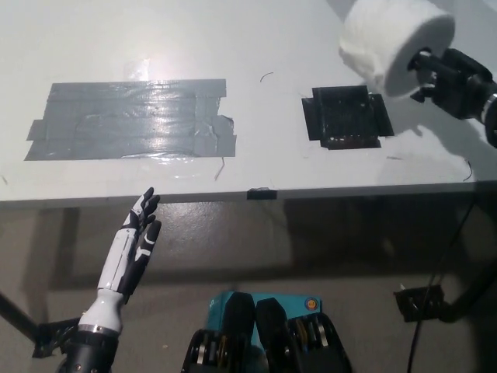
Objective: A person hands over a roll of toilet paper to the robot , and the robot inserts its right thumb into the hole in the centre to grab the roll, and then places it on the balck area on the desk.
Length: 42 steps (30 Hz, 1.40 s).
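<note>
The right robot hand grips the toilet paper roll by its centre hole, above the counter near the black patch. Light, soft, crushable. The left robot hand hangs spread.

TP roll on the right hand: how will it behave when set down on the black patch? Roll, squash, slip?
The toilet paper roll looks soft and light, so it probably squashes a little rather than breaks. It hangs on its side from the right hand; set down that way on the black patch, it may roll. The left hand rests open below the desk.
</note>
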Motion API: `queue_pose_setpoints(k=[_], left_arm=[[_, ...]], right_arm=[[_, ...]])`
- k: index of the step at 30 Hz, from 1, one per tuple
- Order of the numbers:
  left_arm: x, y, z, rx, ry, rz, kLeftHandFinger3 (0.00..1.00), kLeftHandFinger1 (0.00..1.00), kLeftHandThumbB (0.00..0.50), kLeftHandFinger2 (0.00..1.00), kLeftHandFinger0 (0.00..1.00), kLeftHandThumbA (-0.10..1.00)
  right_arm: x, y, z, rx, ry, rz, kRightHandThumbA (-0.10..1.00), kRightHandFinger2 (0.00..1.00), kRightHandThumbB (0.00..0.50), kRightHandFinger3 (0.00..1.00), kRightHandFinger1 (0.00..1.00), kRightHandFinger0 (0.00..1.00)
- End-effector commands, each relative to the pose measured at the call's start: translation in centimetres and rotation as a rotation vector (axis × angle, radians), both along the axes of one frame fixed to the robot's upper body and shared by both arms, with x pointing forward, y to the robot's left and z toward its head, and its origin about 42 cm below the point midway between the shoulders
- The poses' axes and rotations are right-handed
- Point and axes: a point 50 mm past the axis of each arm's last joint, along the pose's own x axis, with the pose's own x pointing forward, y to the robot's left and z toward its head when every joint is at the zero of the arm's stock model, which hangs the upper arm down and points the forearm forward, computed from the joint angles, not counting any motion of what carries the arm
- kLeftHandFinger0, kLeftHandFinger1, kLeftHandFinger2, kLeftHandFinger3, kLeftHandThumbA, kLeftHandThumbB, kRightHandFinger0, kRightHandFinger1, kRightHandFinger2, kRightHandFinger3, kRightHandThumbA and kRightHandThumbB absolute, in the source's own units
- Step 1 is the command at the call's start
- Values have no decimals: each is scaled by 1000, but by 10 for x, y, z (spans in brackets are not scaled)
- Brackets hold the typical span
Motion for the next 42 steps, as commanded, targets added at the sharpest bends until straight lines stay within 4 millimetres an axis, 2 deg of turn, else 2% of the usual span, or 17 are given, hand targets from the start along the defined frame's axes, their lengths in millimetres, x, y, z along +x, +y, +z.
queue_pose_setpoints(k=[1,4,8,13,23,25,26,27,28,29,30,31,32,33,34,39,42], left_arm=[[3,1,10,18,-59,-18,1000,1000,81,1000,1000,959],[5,1,13,21,-65,-17,1000,1000,83,1000,1000,959],[7,-1,14,19,-63,-19,1000,1000,92,1000,1000,961],[6,-1,16,24,-75,-25,1000,1000,69,1000,1000,952],[9,-1,17,23,-80,-25,1000,1000,83,1000,1000,964],[9,-1,17,15,-80,-26,1000,1000,92,1000,1000,966],[10,-1,17,20,-81,-25,1000,1000,94,1000,1000,967],[10,-1,17,23,-81,-25,1000,1000,96,1000,1000,969],[11,-1,18,22,-81,-24,1000,1000,96,1000,1000,970],[11,-1,18,22,-81,-24,1000,1000,96,1000,1000,971],[11,-2,17,22,-81,-24,1000,1000,97,1000,1000,972],[11,-2,17,23,-81,-25,1000,1000,88,1000,1000,972],[10,-2,17,24,-82,-25,1000,1000,86,1000,1000,971],[10,-2,17,21,-82,-26,1000,1000,85,1000,1000,970],[10,-2,17,20,-83,-28,1000,1000,83,1000,1000,969],[11,-3,18,20,-87,-27,1000,1000,92,1000,1000,968],[11,-1,18,27,-84,-26,1000,1000,93,1000,1000,982]], right_arm=[[10,-2,48,-367,-121,81,-100,922,210,1000,533,62],[12,-2,51,-401,-114,109,-100,983,160,1000,549,64],[15,-3,56,-558,-149,147,-100,997,188,1000,628,163],[17,4,62,-641,-165,186,-100,1000,177,1000,684,220],[21,7,66,-703,-160,229,-100,951,177,996,661,268],[23,8,72,-720,-162,248,-100,876,217,1000,664,296],[23,8,75,-731,-164,253,-100,822,235,907,662,363],[23,8,78,-740,-162,258,-70,645,237,712,580,343],[23,9,83,-765,-167,284,-34,652,229,775,578,347],[23,9,84,-776,-169,296,21,584,230,705,538,332],[23,10,88,-772,-171,331,85,527,214,757,513,326],[23,11,93,-760,-143,363,162,768,278,934,681,440],[23,11,96,-746,-108,384,213,811,278,975,677,446],[21,14,104,-787,-80,459,336,1000,288,1000,911,750],[21,15,109,-799,-60,496,361,1000,309,1000,1000,842],[21,19,129,-844,-66,542,427,1000,324,1000,1000,880],[22,23,138,-812,-54,512,481,1000,358,1000,1000,1000]])
